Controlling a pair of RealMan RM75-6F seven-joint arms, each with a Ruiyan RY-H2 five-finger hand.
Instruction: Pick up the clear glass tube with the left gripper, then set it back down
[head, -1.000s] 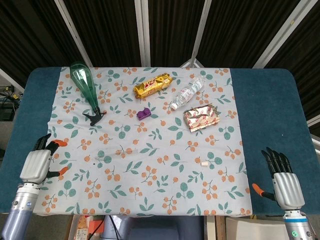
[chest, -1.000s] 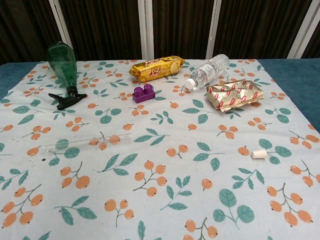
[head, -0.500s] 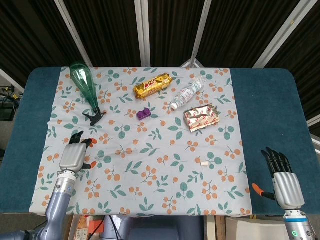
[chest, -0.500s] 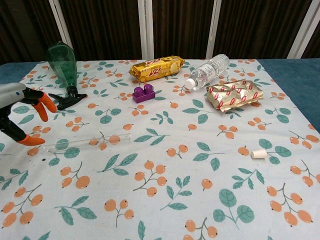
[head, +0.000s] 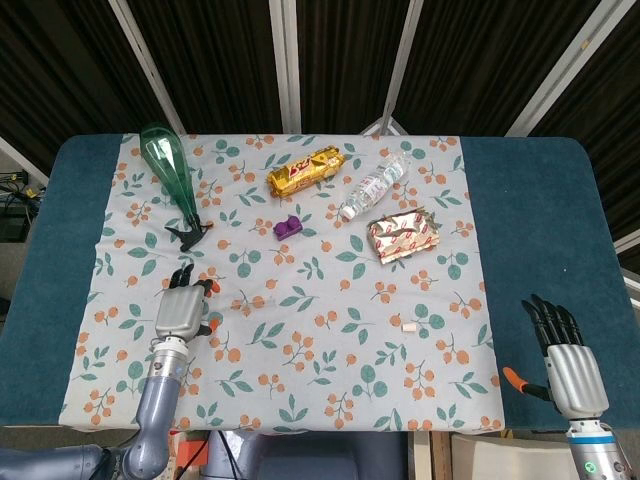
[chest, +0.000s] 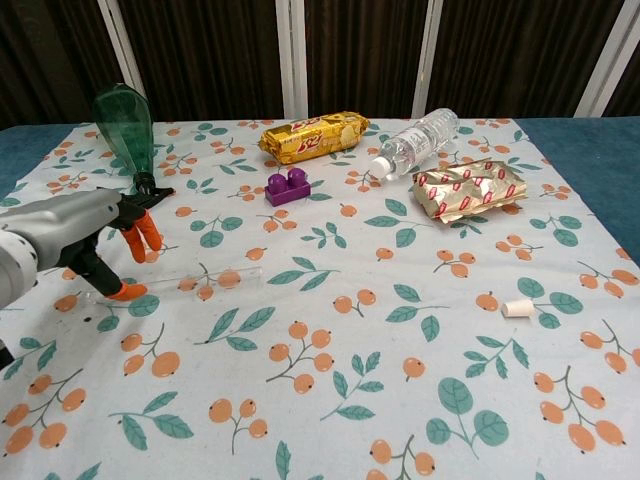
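A floral tablecloth (chest: 330, 420) is covering the table; on it the clear glass tube (chest: 185, 282) is lying flat. The left hand (chest: 75, 240) is hovering at the tube's left end, fingers spread, holding nothing. The right hand (head: 570, 365) is idling open, well apart

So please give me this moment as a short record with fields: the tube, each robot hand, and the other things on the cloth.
tube: clear glass tube lies flat on the floral cloth, not lifted
left robot hand: open, fingers apart over the tube's left end; contact cannot be told
right robot hand: open, holds nothing, at the table's near right edge
others: green spray bottle, purple block, gold biscuit pack, water bottle
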